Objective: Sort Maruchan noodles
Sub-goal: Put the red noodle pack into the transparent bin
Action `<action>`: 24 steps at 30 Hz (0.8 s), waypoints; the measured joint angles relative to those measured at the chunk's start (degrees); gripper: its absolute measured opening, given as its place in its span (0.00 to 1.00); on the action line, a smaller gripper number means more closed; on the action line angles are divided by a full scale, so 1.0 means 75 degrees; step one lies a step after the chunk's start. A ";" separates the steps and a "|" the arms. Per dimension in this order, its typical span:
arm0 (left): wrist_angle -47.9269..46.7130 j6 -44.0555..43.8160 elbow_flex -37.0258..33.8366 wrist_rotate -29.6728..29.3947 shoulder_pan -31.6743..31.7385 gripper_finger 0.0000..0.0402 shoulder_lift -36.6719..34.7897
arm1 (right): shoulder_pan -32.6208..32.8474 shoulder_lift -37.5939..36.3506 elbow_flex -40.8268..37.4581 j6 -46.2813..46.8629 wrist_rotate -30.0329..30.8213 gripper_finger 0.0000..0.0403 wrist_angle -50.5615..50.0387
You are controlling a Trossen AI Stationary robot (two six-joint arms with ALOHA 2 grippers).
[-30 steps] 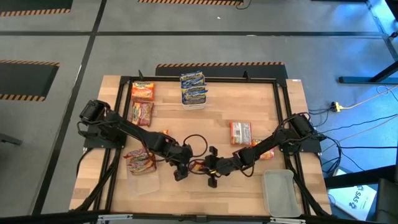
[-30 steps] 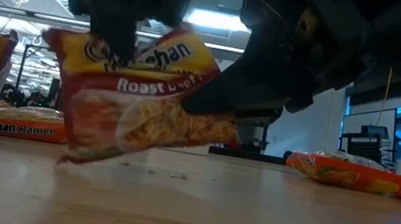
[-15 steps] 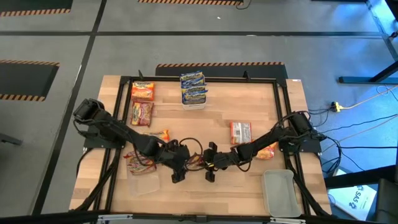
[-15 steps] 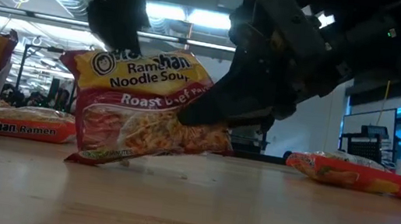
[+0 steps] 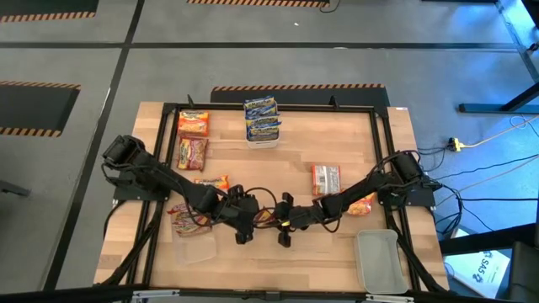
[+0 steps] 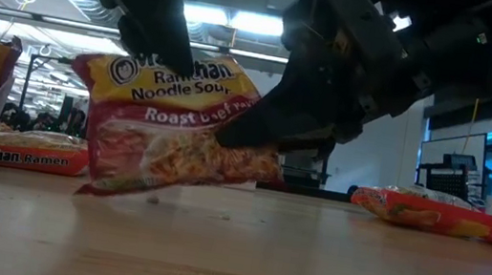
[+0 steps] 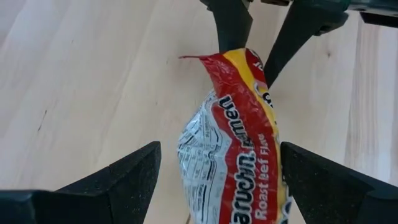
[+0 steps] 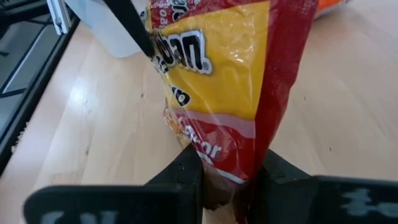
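In the high view the red noodle packet between the two tools is almost wholly covered by the arms, and its print is too small to read. In the low view the flavour line on the packet is half hidden behind the right tool, while the left wrist view cuts the packet off at the picture's bottom edge. The packets along the counter's left side are too small to read.

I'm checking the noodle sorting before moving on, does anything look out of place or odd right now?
Yes: one red Roast Beef packet is held up tilted over mid-table instead of lying flat. The right claw pinches one end, while the left claw is open around the other end.
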 joint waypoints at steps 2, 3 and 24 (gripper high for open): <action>0.0004 -0.0003 0.0000 0.0012 0.0000 0.80 0.0003 | 0.0000 0.0000 0.0000 -0.0066 0.0003 0.15 0.0126; 0.0020 -0.0005 0.0000 0.0036 0.0000 0.80 0.0006 | 0.0003 0.0000 0.0000 -0.0133 0.0003 0.15 0.0182; 0.0397 -0.0584 -0.0009 0.2114 0.0241 0.73 0.0015 | 0.0309 0.0000 0.0399 -0.1600 0.0328 0.15 0.0782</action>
